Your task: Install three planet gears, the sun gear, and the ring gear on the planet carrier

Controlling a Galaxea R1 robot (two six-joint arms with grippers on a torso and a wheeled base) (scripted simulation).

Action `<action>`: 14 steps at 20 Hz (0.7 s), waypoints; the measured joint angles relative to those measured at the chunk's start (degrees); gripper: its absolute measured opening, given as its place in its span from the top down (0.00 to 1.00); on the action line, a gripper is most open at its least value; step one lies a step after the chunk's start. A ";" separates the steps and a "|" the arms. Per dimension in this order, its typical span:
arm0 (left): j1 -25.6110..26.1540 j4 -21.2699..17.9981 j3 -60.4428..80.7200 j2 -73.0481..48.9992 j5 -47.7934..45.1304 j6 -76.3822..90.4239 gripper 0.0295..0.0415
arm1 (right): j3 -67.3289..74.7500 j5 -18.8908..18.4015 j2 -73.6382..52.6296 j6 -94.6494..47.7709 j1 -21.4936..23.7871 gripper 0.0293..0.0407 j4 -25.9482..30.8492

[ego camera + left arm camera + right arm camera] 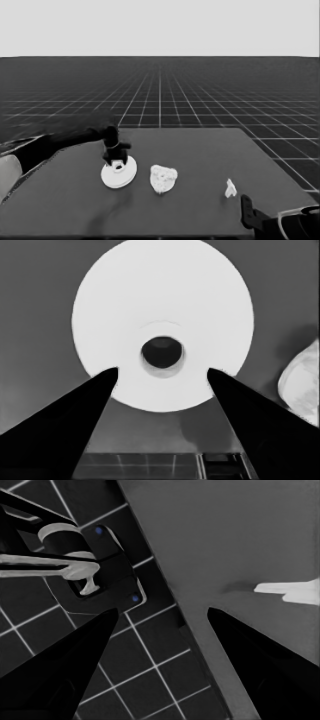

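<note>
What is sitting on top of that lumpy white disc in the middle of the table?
Small toothed gears lie bunched on the smaller round part, hiding most of its face. How many cannot be told. The left gripper is at the larger round part beside it.

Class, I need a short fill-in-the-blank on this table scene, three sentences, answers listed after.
1. The left gripper hovers over the ____ round part.
2. Its fingers stand ____, either side of that part's hub.
3. The thin white piece lies nearest the ____ gripper, parked at the table's corner.

Answers: larger; open; right

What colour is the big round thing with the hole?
White, with a dark centre hole; the larger round part shows best in the left wrist view.
</note>
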 joint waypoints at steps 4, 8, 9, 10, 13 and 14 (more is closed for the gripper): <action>3.24 1.94 -3.66 1.52 -2.33 1.49 0.25 | 0.00 0.00 0.00 0.00 0.00 0.19 0.00; 3.54 2.15 -4.13 1.72 -2.63 1.69 0.25 | 0.00 0.00 0.00 0.00 0.00 0.19 0.00; 3.55 2.16 -4.16 1.72 -2.64 1.70 0.55 | 0.00 0.00 0.00 0.00 0.00 0.19 0.00; 3.55 2.17 -4.17 1.73 -2.64 1.70 0.56 | 0.00 0.00 0.00 0.00 0.00 0.19 0.00; 3.55 2.17 -4.19 1.74 -2.65 1.71 0.56 | 0.00 0.00 0.00 0.00 0.00 0.19 0.00; 3.55 2.17 -4.19 1.74 -2.65 1.71 0.56 | 0.00 0.00 0.00 0.00 0.00 0.19 0.00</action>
